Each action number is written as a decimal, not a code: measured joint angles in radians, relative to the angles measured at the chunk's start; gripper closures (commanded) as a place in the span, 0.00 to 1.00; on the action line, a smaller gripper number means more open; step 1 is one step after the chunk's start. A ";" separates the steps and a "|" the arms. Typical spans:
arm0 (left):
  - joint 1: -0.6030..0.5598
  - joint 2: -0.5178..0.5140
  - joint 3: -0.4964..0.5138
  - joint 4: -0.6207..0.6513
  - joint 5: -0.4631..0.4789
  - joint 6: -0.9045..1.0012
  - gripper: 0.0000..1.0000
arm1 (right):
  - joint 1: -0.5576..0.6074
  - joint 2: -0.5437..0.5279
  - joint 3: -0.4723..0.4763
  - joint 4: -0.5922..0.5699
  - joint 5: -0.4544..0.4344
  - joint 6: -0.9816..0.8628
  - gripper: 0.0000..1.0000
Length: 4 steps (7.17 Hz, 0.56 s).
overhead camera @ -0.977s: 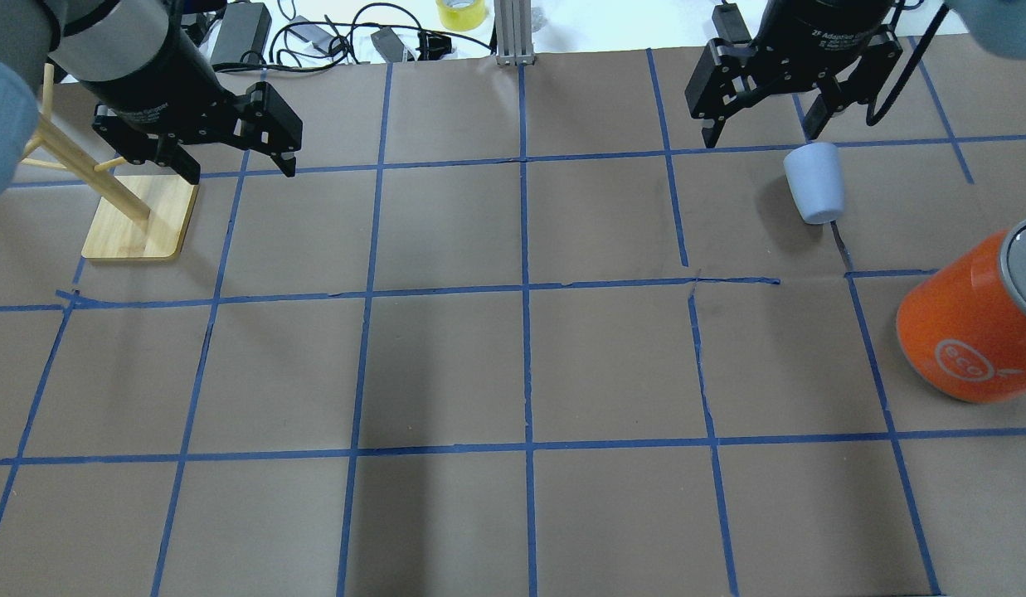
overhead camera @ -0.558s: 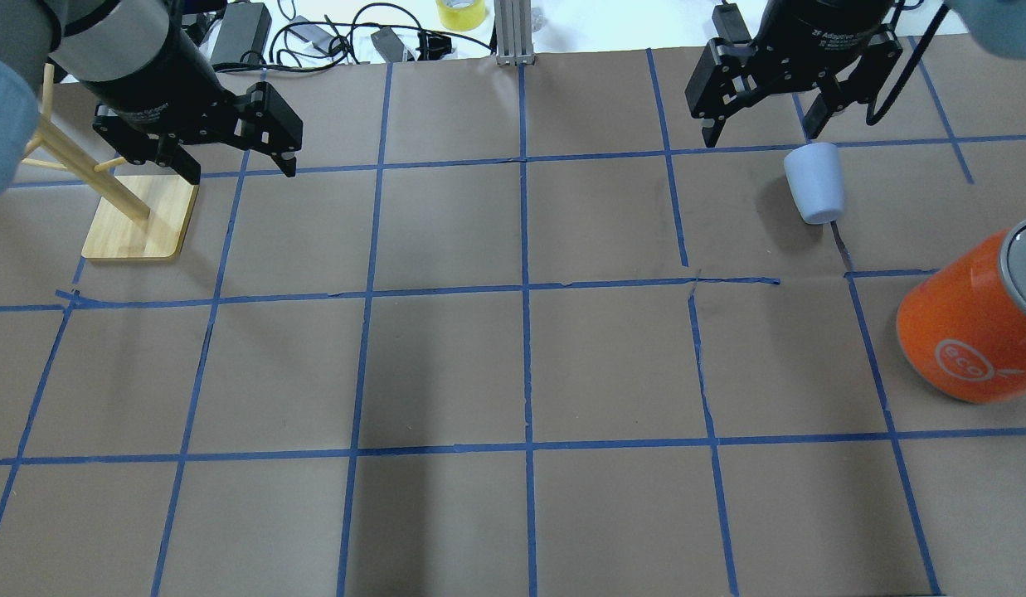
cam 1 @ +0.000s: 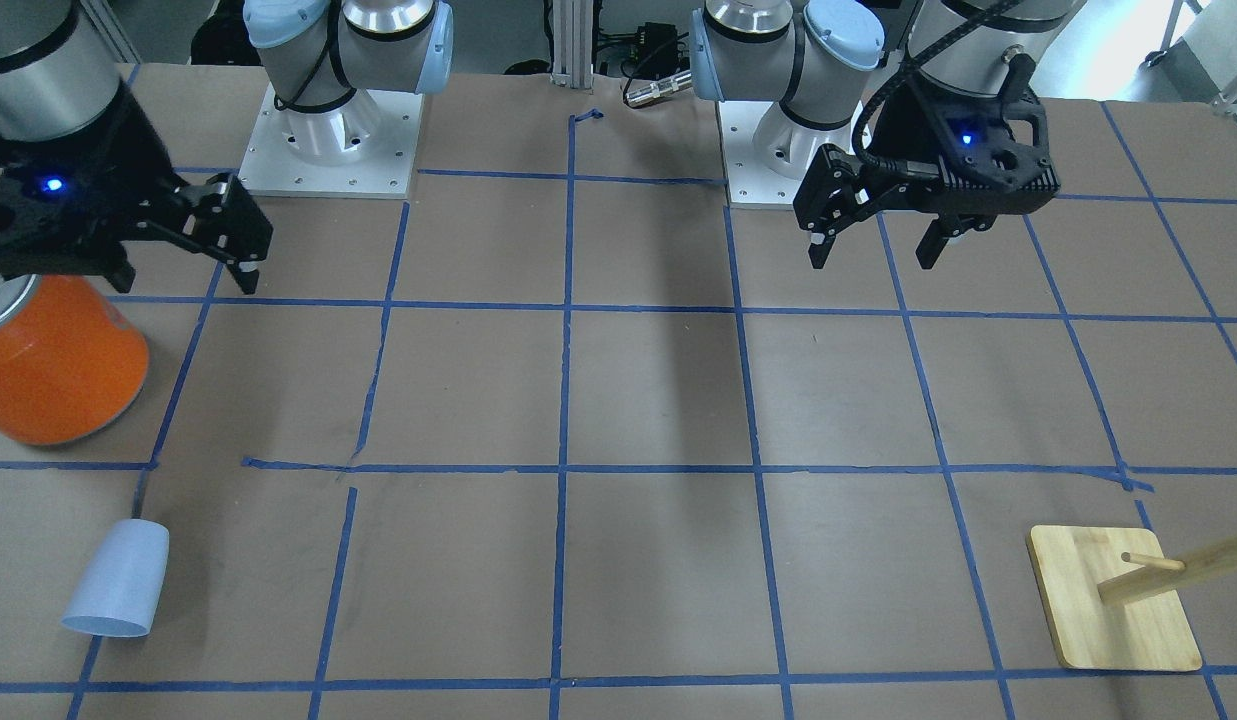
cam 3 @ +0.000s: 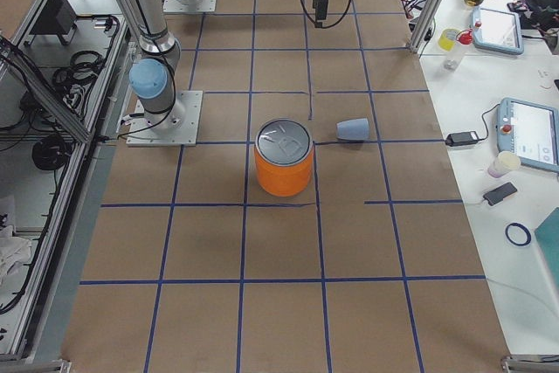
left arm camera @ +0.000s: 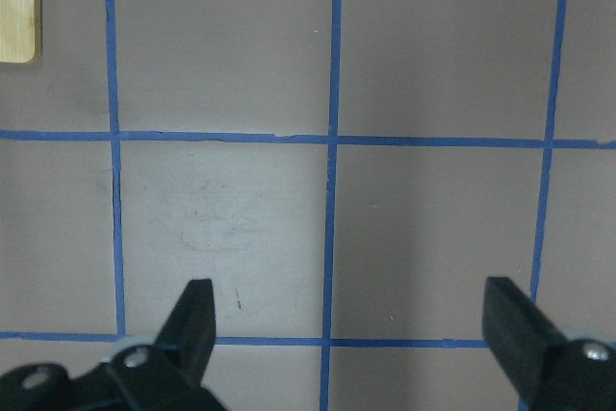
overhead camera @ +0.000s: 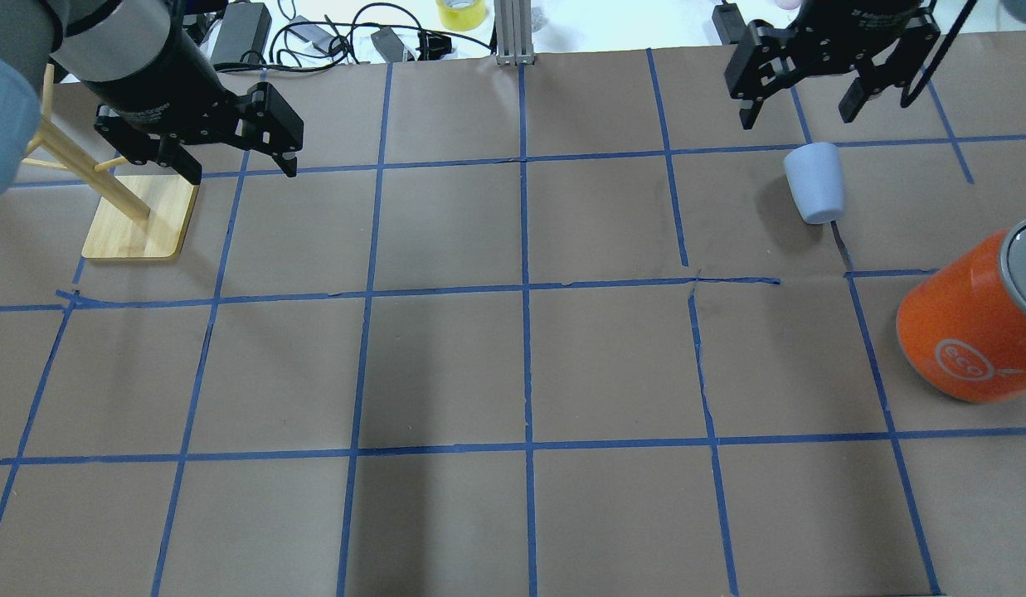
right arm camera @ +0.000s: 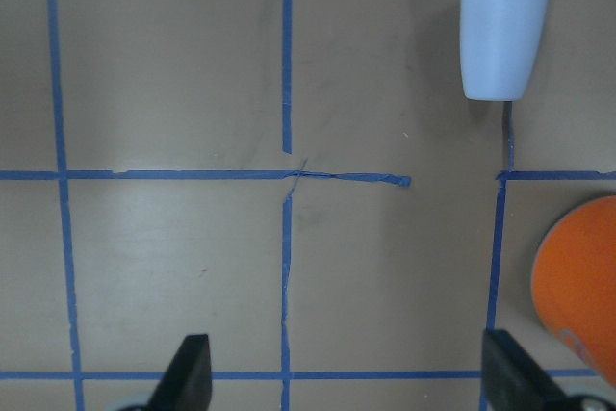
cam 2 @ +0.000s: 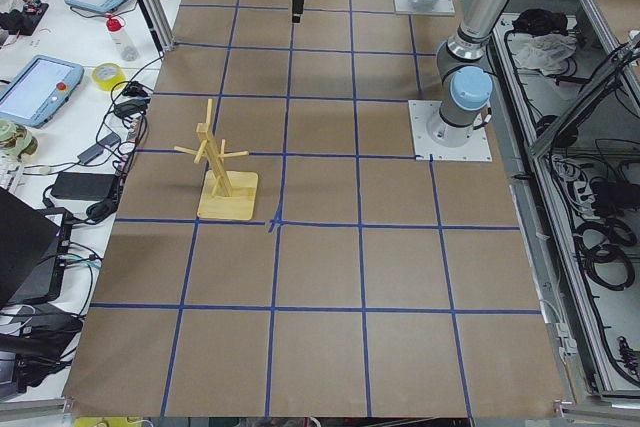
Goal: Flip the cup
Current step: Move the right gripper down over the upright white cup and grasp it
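The cup (overhead camera: 814,182) is a small pale blue tumbler lying on its side at the far right of the table, with its wide end pointing away from the robot. It also shows in the front view (cam 1: 118,582), the right side view (cam 3: 352,129) and the right wrist view (right arm camera: 502,40). My right gripper (overhead camera: 796,116) is open and empty. It hangs above the table on the robot's side of the cup, apart from it, and also shows in the front view (cam 1: 185,278). My left gripper (overhead camera: 240,172) is open and empty at the far left, and shows in its wrist view (left arm camera: 351,334).
A large orange can (overhead camera: 960,332) with a silver lid stands at the right edge, nearer the robot than the cup. A wooden peg stand (overhead camera: 139,220) stands at the far left beside my left gripper. Cables and a tape roll (overhead camera: 461,12) lie beyond the table's far edge.
My right gripper has moved a little to the right in the overhead view. The cup and the left arm have not moved.
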 measured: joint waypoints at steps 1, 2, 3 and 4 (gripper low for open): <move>0.000 -0.001 0.000 0.000 0.000 0.000 0.00 | -0.045 0.037 -0.001 -0.030 0.001 -0.039 0.00; 0.000 -0.001 0.000 0.000 0.000 0.000 0.00 | -0.077 0.082 -0.002 -0.081 0.002 -0.074 0.00; 0.000 -0.001 0.000 0.001 -0.001 0.000 0.00 | -0.100 0.134 0.000 -0.142 0.002 -0.097 0.00; 0.000 -0.001 0.000 0.001 0.000 0.000 0.00 | -0.123 0.191 0.004 -0.206 0.002 -0.115 0.00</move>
